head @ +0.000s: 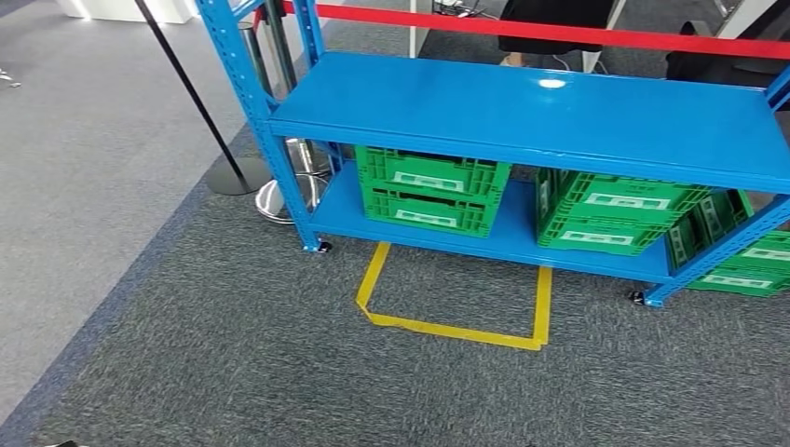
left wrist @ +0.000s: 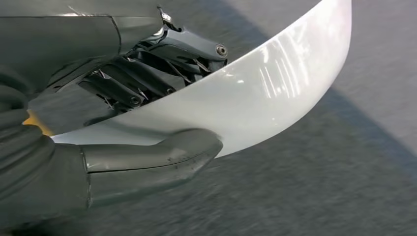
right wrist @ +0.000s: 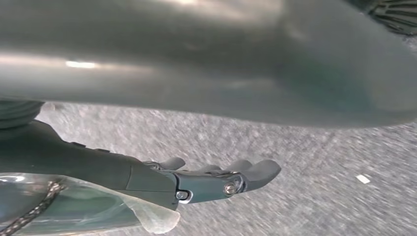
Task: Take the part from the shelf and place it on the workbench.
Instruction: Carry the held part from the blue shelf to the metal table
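Observation:
The blue metal shelf (head: pixel 559 116) stands ahead of me in the head view, its upper board bare. On its lower board sit several green crates (head: pixel 430 191) (head: pixel 610 212) (head: pixel 745 253); what is inside them is hidden, and I cannot make out the part. My left hand (left wrist: pixel 147 98) hangs over the grey carpet with its thumb (left wrist: pixel 162 160) stretched out and a white curved shell gripped between thumb and fingers. My right hand (right wrist: pixel 206 179) also hangs over the carpet, its fingers (right wrist: pixel 246 174) straight, holding nothing.
A yellow tape outline (head: pixel 452 326) marks the carpet in front of the shelf. Barrier posts with round bases (head: pixel 233 175) (head: pixel 284 191) stand at the shelf's left end. A red belt (head: pixel 559 35) runs behind it, with a person (head: pixel 559 19) beyond.

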Robot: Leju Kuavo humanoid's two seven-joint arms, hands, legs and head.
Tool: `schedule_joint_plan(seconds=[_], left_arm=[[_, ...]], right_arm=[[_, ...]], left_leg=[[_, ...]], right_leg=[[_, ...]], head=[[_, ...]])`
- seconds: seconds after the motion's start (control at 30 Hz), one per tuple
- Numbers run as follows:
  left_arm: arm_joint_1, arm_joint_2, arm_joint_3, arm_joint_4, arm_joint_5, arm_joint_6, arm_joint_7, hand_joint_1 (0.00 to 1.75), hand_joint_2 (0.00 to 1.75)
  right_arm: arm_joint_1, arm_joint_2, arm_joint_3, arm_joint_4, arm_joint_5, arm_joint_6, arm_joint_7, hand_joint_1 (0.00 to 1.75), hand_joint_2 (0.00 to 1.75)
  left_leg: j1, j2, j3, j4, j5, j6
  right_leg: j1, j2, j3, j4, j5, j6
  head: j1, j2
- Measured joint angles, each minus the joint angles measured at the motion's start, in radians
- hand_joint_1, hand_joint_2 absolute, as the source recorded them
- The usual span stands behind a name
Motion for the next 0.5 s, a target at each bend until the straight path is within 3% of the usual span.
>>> schedule_joint_plan(seconds=[0.07, 0.1, 0.13, 0.17, 0.2, 0.23, 0.27, 0.3, 0.33, 0.4, 0.47, 0.5], left_arm=[[-0.003, 0.008, 0.001, 0.052, -0.019, 0.003, 0.000, 1.75, 1.75], [-0.002, 0.010, 0.001, 0.073, -0.029, 0.003, 0.000, 1.75, 1.75], [-0.003, 0.012, 0.001, 0.091, -0.038, 0.002, 0.000, 1.75, 1.75], [-0.004, 0.013, 0.000, 0.107, -0.046, 0.001, 0.000, 1.75, 1.75], [-0.007, 0.014, 0.000, 0.121, -0.053, 0.001, 0.000, 1.75, 1.75], [-0.009, 0.014, -0.001, 0.133, -0.060, 0.000, 0.000, 1.75, 1.75], [-0.011, 0.014, -0.002, 0.143, -0.066, -0.002, 0.000, 1.75, 1.75], [-0.011, 0.014, -0.003, 0.153, -0.072, -0.003, 0.000, 1.75, 1.75], [-0.012, 0.013, -0.004, 0.161, -0.076, -0.005, 0.000, 1.75, 1.75], [-0.013, 0.012, -0.007, 0.172, -0.083, -0.007, 0.000, 1.75, 1.75], [-0.015, 0.013, -0.010, 0.179, -0.090, -0.013, 0.000, 1.75, 1.75], [-0.015, 0.013, -0.011, 0.182, -0.093, -0.016, 0.000, 1.75, 1.75]], right_arm=[[-0.001, 0.002, 0.000, 0.001, -0.001, 0.001, 0.004, 0.00, 0.00], [0.000, 0.002, 0.000, 0.002, -0.002, 0.001, 0.006, 0.00, 0.00], [0.002, 0.003, 0.000, 0.003, -0.003, 0.002, 0.008, 0.00, 0.00], [0.004, 0.003, 0.000, 0.003, -0.004, 0.001, 0.010, 0.00, 0.00], [0.006, 0.003, 0.000, 0.003, -0.005, -0.003, 0.010, 0.00, 0.00], [0.008, 0.003, 0.000, 0.003, -0.006, -0.008, 0.010, 0.00, 0.00], [0.007, 0.005, 0.000, 0.003, -0.006, -0.017, 0.010, 0.00, 0.00], [0.005, 0.007, 0.000, 0.003, -0.006, -0.027, 0.010, 0.00, 0.00], [0.002, 0.011, 0.000, 0.003, -0.004, -0.035, 0.009, 0.00, 0.00], [-0.005, 0.017, 0.000, 0.003, -0.001, -0.047, 0.004, 0.00, 0.00], [-0.009, 0.024, 0.002, 0.004, 0.002, -0.053, -0.007, 0.00, 0.00], [-0.011, 0.027, 0.003, 0.004, 0.003, -0.055, -0.012, 0.00, 0.00]], left_leg=[[-0.001, -0.017, -0.013, -0.001, 0.016, -0.009], [-0.001, -0.009, -0.020, 0.010, -0.004, -0.015], [0.001, 0.008, -0.027, 0.039, -0.044, -0.022], [0.006, 0.032, -0.035, 0.088, -0.104, -0.030], [0.012, 0.051, -0.044, 0.154, -0.160, -0.038], [0.020, 0.063, -0.050, 0.222, -0.198, -0.046], [0.028, 0.069, -0.049, 0.276, -0.209, -0.054], [0.036, 0.073, -0.037, 0.303, -0.196, -0.060], [0.044, 0.078, -0.011, 0.293, -0.168, -0.067], [0.052, 0.106, 0.083, 0.183, -0.132, -0.074], [0.045, 0.135, 0.163, 0.060, -0.147, -0.064], [0.039, 0.138, 0.177, 0.028, -0.157, -0.056]], right_leg=[[-0.005, -0.025, -0.010, -0.013, 0.005, 0.000], [-0.008, -0.040, -0.020, -0.012, 0.016, -0.005], [-0.011, -0.055, -0.031, -0.012, 0.026, -0.009], [-0.011, -0.071, -0.041, -0.011, 0.036, -0.012], [-0.011, -0.087, -0.054, -0.009, 0.046, -0.014], [-0.012, -0.104, -0.067, -0.004, 0.054, -0.012], [-0.013, -0.120, -0.081, 0.003, 0.061, -0.010], [-0.014, -0.135, -0.097, 0.012, 0.067, -0.006], [-0.016, -0.149, -0.113, 0.023, 0.072, -0.002], [-0.019, -0.171, -0.142, 0.046, 0.079, 0.007], [-0.019, -0.191, -0.161, 0.061, 0.088, 0.020], [-0.020, -0.201, -0.167, 0.063, 0.095, 0.027]], head=[[0.000, 0.000], [-0.001, 0.000], [-0.004, 0.000], [-0.007, 0.000], [-0.010, 0.000], [-0.011, 0.000], [-0.011, 0.000], [-0.011, 0.000], [-0.011, 0.000], [-0.011, 0.000], [-0.011, 0.000], [-0.011, 0.000]])
